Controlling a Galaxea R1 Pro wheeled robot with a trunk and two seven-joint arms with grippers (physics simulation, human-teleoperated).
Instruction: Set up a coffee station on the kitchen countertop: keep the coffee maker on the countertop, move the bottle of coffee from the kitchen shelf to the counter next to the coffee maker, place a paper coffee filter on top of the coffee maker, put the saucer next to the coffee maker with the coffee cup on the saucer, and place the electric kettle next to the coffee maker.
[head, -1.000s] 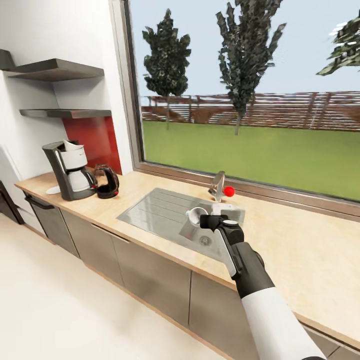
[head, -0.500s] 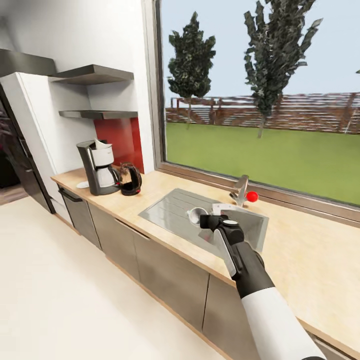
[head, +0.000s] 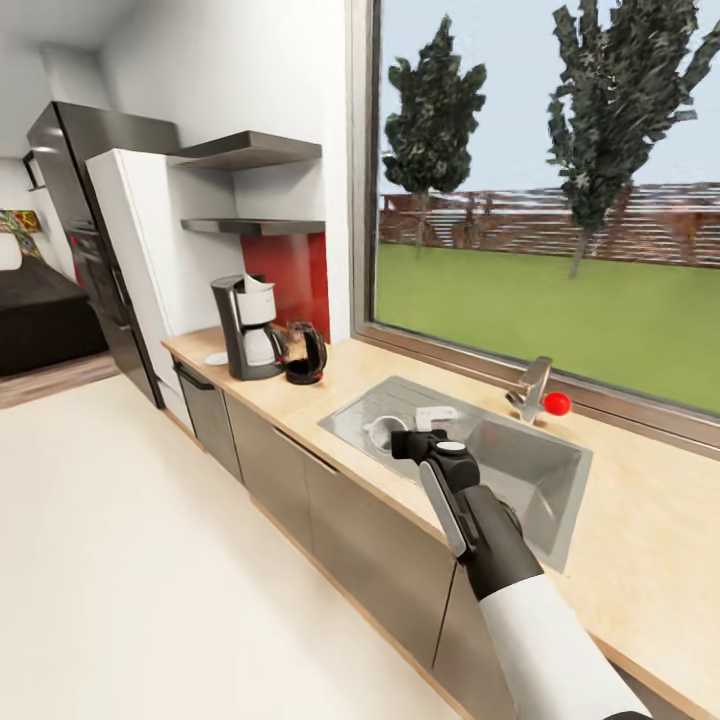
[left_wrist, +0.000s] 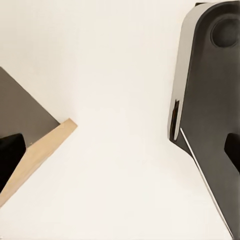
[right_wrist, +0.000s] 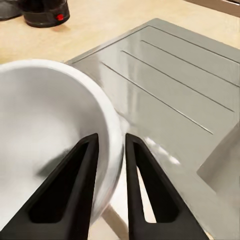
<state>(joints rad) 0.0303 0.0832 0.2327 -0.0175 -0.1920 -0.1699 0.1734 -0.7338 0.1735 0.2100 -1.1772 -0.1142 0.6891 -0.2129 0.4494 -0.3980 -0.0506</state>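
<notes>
Head view looked down along the long light wood-grain countertop (head: 300, 405); right wrist view sat close over the grey steel sink drainboard (right_wrist: 170, 95), shared with head view (head: 375, 415); left wrist view faced pale floor (left_wrist: 115, 75).

White coffee cup (right_wrist: 55, 135), red backsplash (head: 290, 275)

A steel sink (head: 500, 455) with a ribbed drainboard (right_wrist: 165, 95) lies below the window (head: 560, 200); its tap (head: 530, 388) and a red ball (head: 557, 403) stand behind it, a dark fridge (head: 85, 240) far beyond
</notes>
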